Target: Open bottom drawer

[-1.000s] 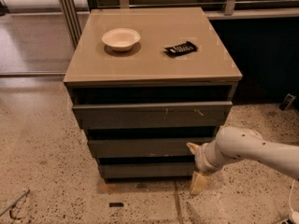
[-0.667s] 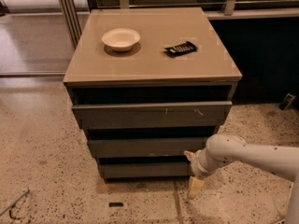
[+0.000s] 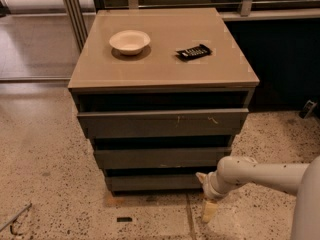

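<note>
The bottom drawer (image 3: 152, 182) is the slimmest dark grey front, lowest of three in a cabinet, just above the floor. My gripper (image 3: 205, 194) is at the drawer's right end, low near the floor, on a white arm that reaches in from the right. Its two pale fingers are spread apart, one (image 3: 200, 177) by the drawer's right corner and one (image 3: 209, 211) pointing down at the floor. It holds nothing. Whether the upper finger touches the drawer front cannot be told.
Above are the middle drawer (image 3: 160, 158) and the widest top drawer (image 3: 162, 123) with pale scratches. On the tan cabinet top (image 3: 165, 69) sit a white bowl (image 3: 129, 41) and a black snack bar. Speckled floor (image 3: 45, 174) surrounds the cabinet; a dark wall stands at right.
My arm has moved down, bringing the gripper closer to the right end of the bottom drawer. The drawers have not moved.
</note>
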Motion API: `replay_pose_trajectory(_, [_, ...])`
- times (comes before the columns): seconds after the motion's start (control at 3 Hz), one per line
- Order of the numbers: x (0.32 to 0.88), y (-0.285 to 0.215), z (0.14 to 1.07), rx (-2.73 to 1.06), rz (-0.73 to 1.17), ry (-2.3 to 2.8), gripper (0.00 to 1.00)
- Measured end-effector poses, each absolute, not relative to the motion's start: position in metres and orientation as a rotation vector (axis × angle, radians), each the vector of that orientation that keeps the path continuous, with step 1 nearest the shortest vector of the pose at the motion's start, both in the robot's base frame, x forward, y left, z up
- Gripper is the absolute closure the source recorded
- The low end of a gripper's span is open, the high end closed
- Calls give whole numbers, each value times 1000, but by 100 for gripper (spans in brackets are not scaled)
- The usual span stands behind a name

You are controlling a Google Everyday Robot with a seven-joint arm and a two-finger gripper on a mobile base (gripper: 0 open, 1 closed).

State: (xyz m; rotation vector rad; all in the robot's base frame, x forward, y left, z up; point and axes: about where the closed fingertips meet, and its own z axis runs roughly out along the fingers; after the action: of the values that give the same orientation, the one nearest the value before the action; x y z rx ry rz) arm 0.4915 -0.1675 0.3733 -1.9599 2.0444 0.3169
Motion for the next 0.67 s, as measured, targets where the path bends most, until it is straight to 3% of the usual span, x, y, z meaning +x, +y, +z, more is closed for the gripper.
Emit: replay_pose_trajectory(0.67, [508, -163, 312, -2001, 162, 1899, 0])
